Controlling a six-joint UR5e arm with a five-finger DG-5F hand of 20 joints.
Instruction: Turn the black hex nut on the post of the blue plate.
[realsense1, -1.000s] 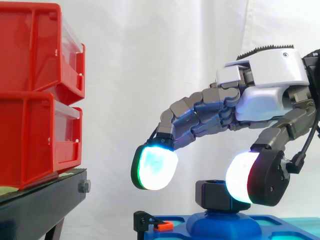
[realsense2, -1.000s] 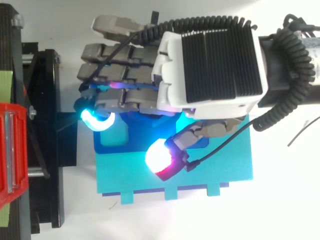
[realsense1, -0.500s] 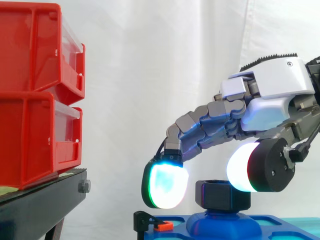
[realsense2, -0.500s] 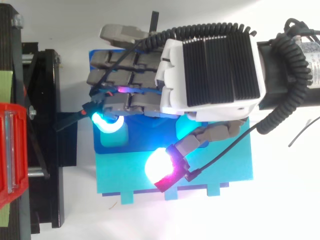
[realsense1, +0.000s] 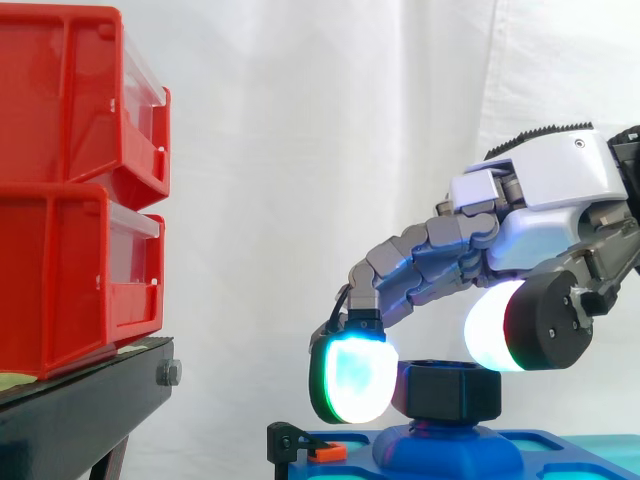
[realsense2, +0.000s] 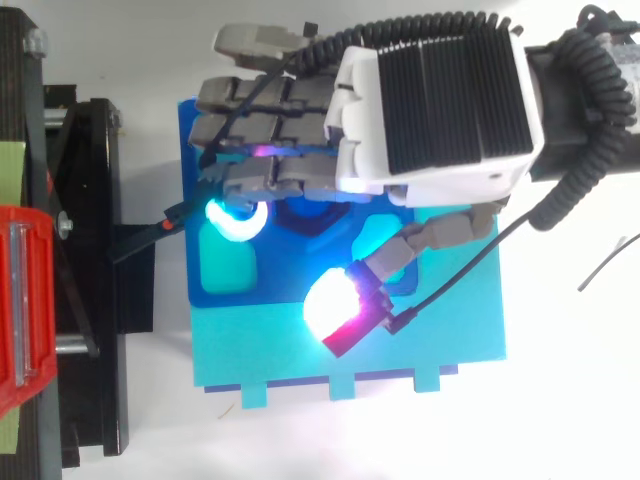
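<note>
The black hex nut (realsense1: 447, 391) sits on the rounded post of the blue plate (realsense1: 455, 452), low in the side view. My hand (realsense1: 545, 190) arches over it from the right. One green-glowing fingertip (realsense1: 352, 378) is down at the nut's left face, at or very near it. The white and red thumb pad (realsense1: 495, 330) hangs above the nut's right top edge. From above, the thumb pad (realsense2: 335, 305) is set apart from the fingers (realsense2: 270, 150) and off the post. The fingers partly hide the nut there. The hand is open.
Two stacked red bins (realsense1: 70, 190) stand on a black stand (realsense1: 90, 400) at the left, also seen from above (realsense2: 80, 250). A small black clip with an orange piece (realsense1: 300, 446) sits at the plate's left corner. The blue plate (realsense2: 195, 150) lies on a teal base (realsense2: 450, 340).
The fingers dropped and drew right, bringing the glowing fingertip from well left of the nut down to its left face. The thumb pad rose off the nut's right side.
</note>
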